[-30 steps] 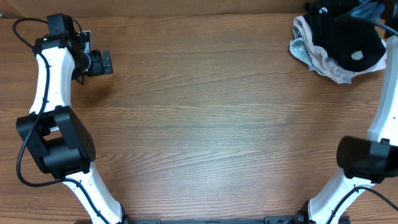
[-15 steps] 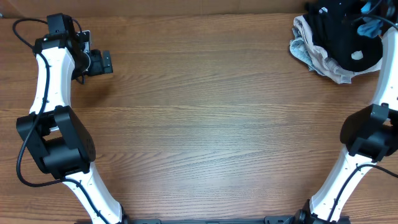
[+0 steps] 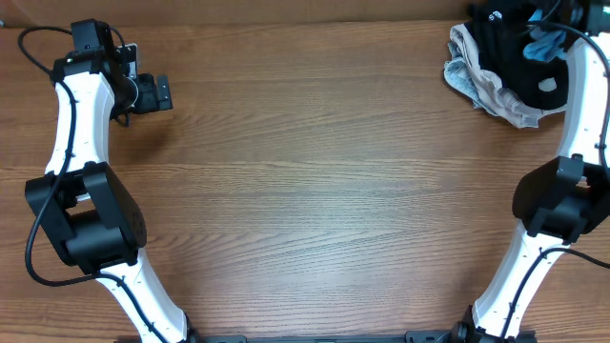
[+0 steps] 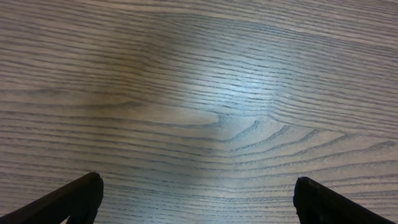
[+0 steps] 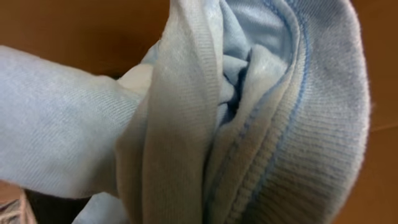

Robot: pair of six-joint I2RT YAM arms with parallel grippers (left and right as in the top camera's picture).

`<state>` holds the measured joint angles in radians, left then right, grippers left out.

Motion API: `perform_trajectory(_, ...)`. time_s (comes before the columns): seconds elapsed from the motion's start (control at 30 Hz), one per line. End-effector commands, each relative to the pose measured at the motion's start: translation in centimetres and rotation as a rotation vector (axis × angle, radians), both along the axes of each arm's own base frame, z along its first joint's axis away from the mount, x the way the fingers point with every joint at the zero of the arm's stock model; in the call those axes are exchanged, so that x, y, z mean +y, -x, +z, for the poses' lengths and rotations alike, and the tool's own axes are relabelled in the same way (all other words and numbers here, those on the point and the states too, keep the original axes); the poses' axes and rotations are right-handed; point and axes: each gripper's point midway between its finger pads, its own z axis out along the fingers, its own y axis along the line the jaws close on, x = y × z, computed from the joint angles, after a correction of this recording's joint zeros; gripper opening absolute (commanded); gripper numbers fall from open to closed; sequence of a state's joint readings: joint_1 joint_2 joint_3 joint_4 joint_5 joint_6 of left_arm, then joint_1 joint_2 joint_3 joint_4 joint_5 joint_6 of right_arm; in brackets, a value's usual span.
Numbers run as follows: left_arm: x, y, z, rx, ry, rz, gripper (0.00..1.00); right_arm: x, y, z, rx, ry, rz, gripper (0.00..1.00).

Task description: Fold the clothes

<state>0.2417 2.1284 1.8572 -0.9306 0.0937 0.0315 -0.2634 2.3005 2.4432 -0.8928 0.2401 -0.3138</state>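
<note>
The clothes [image 3: 547, 44] show as a small bunch of light sky-blue fabric over the pile at the far right corner. My right gripper [image 3: 562, 29] is shut on this bunch; its fingers are hidden by the cloth. In the right wrist view the clothes [image 5: 249, 118] fill the frame, with gathered folds and a ribbed, blue-stitched hem close to the lens. No printed text shows. My left gripper [image 3: 164, 95] stands open at the far left over bare wood. In the left wrist view the left gripper [image 4: 199, 193] has nothing between its dark fingertips [image 4: 84, 196].
A black garment with a white tag [image 3: 510, 52] lies on a beige-and-white cloth [image 3: 474, 84] at the table's far right corner. The wooden table [image 3: 334, 191] spreads between the two arms. The right arm's white link [image 3: 575, 114] rises along the right edge.
The right arm has swung in from the right edge. The blue bunch has come out at the top right and moved left over the black garment. The left arm is still.
</note>
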Motion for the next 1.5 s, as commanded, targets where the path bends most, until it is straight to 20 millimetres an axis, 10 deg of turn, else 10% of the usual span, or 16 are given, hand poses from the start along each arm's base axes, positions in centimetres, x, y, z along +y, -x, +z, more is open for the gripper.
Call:
perform_trajectory(0.0,-0.6,0.0,-0.4,0.005,0.016,-0.002,1.00,2.5,-0.3,0.2,0.008,-0.019,0.031,0.04)
perform_trajectory(0.07,-0.6,-0.1,-0.4,0.004,0.016,-0.003,1.00,3.8,-0.2,-1.0,0.047,-0.043,0.061,0.15)
perform_trajectory(0.17,-0.6,-0.1,-0.4,0.005,0.016,-0.003,1.00,5.2,-0.4,-1.4,0.057,-0.066,0.085,0.91)
perform_trajectory(0.2,-0.6,-0.1,-0.4,0.004,0.016,-0.002,1.00,5.7,-0.5,-1.4,0.055,-0.072,0.096,1.00)
perform_trajectory(0.37,-0.6,-0.1,-0.4,0.003,0.015,-0.002,1.00,9.0,-0.8,0.9,-0.013,-0.152,0.156,1.00)
perform_trajectory(0.63,-0.5,-0.1,-0.4,0.003,0.014,-0.003,1.00,13.7,1.9,12.2,-0.267,-0.316,0.247,1.00)
perform_trajectory(1.1,-0.5,-0.1,-0.4,0.005,0.012,-0.001,1.00,16.8,17.0,22.9,-0.318,-0.340,0.300,1.00)
perform_trajectory(1.47,-0.5,-0.1,-0.4,0.005,0.012,-0.001,1.00,19.4,25.8,24.5,-0.279,-0.404,0.367,1.00)
